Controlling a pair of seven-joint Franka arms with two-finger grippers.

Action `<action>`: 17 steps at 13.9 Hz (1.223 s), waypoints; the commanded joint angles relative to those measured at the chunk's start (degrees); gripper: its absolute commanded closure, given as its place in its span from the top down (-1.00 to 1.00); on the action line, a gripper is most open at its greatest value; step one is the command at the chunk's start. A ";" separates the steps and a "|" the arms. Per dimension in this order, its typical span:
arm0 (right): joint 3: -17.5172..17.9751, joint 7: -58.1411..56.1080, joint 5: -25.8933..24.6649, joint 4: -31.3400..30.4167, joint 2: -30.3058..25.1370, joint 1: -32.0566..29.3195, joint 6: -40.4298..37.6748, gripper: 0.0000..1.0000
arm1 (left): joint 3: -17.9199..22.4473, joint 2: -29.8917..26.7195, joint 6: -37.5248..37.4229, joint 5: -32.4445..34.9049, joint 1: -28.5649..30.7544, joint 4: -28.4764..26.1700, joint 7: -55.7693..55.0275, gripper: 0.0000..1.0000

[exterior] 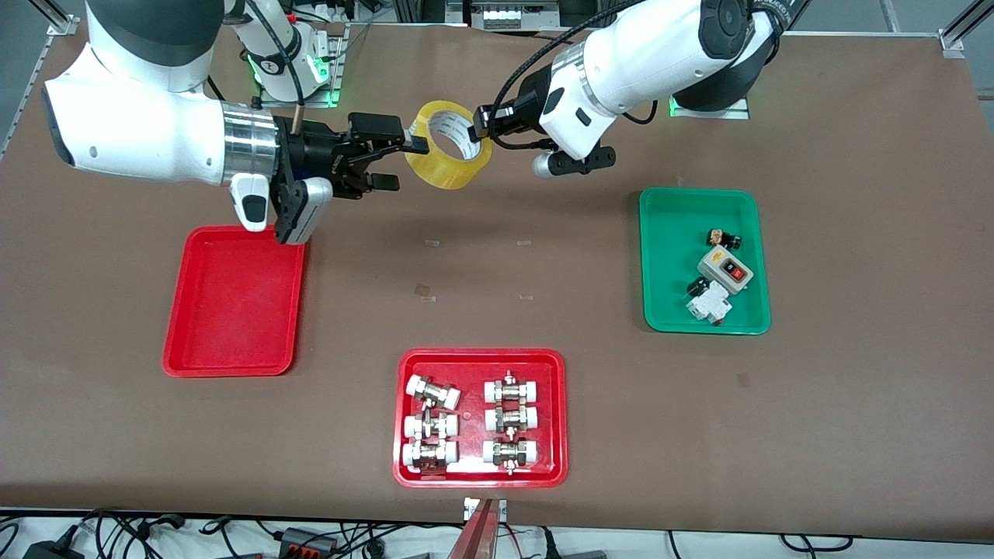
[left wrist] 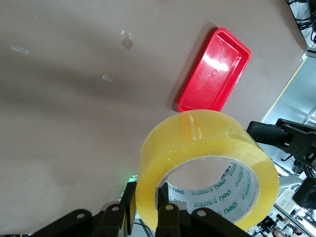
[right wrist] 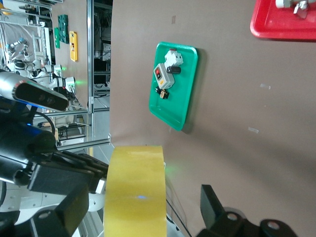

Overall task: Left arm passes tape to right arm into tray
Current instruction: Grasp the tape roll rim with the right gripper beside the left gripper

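The plain red rectangular plastic tray (exterior: 233, 307) is sitting empty toward the right arm's end of the table. The wide yellow translucent packing tape roll (exterior: 449, 145) is hanging in mid-air above the table. The left arm's black two-finger gripper (exterior: 483, 124) is pinching its wall, while the right arm's black gripper (exterior: 400, 159) is spread wide around the rim, maybe touching; if the left one is letting go early, it's dropping.

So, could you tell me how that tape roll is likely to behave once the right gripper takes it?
The tape looks stiff on its printed core, so it should hold shape. Its glossy film may slip. Being round, it could roll in the tray if released on edge.
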 commanded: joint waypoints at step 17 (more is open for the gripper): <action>-0.35 0.59 1.10 0.88 1.46 1.44 -0.81 -0.16 | -0.16 -0.93 -2.55 -0.45 1.26 0.13 0.08 0.06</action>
